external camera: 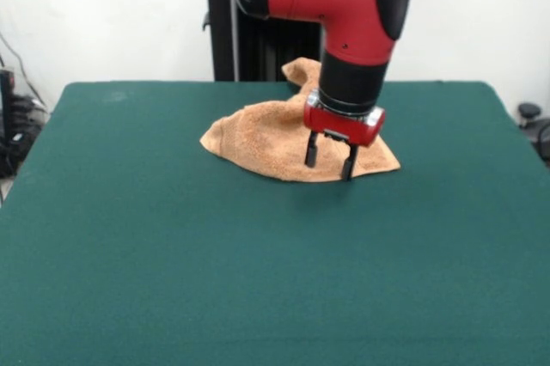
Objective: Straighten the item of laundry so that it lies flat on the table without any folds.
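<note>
The orange-tan towel (266, 138) lies on the dark green table (258, 280) toward the far middle, crumpled and folded over itself, with one part raised up behind the arm near the far edge. My gripper (330, 159) hangs from the red and black arm just over the towel's right front part. Its two black fingers (311, 149) are spread apart with nothing between them, tips at or just above the cloth near its front edge. The arm hides part of the towel's right side.
The black pedestal (258, 39) stands behind the table's far edge. Cables and dark equipment (17, 125) sit off the table at the left, and a dark object (533, 121) at the right.
</note>
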